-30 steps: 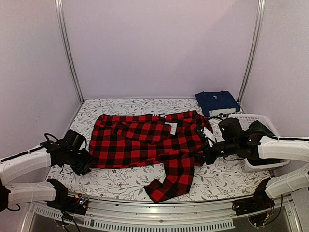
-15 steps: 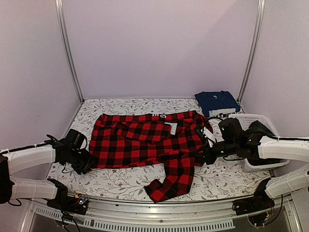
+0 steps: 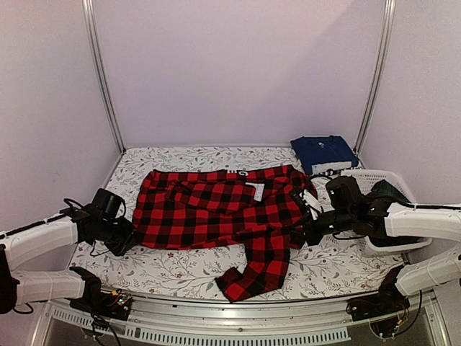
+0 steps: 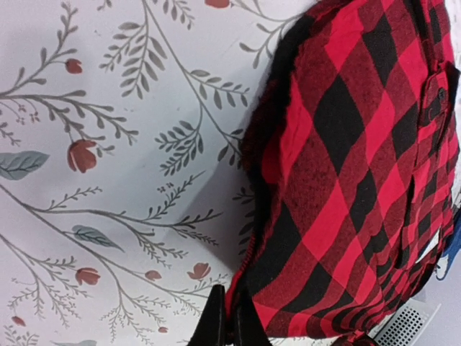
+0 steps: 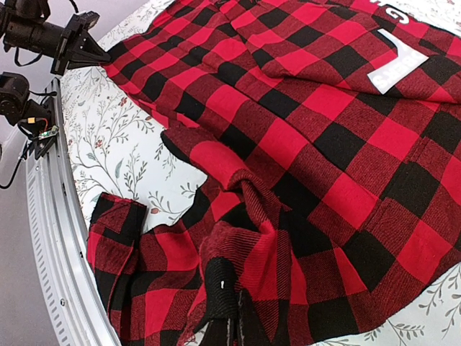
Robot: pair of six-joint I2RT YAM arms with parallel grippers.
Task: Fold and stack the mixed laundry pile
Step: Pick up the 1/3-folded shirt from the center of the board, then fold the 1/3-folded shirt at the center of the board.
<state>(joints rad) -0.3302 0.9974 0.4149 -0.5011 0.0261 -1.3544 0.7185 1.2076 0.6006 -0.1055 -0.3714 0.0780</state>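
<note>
The floral-print table cloth [image 3: 180, 270] covers the table, and a metal rail cuts off its near edge. The red-and-black checked flannel shirt [image 3: 216, 209] lies spread flat across the middle of the cloth. A white tag shows near its far edge, one crumpled sleeve trails toward the near edge, and its right end is hidden behind the right arm. That arm also covers much of the white lattice basket [image 3: 378, 176] at far right, where a dark garment [image 3: 387, 189] is too dim to make out. A navy folded garment [image 3: 324, 153] sits at the back right corner. The left gripper [image 3: 131, 241] is pinched together on the shirt's left hem. The right gripper [image 3: 306, 234] is clamped on bunched cloth at the shirt's right side.
</note>
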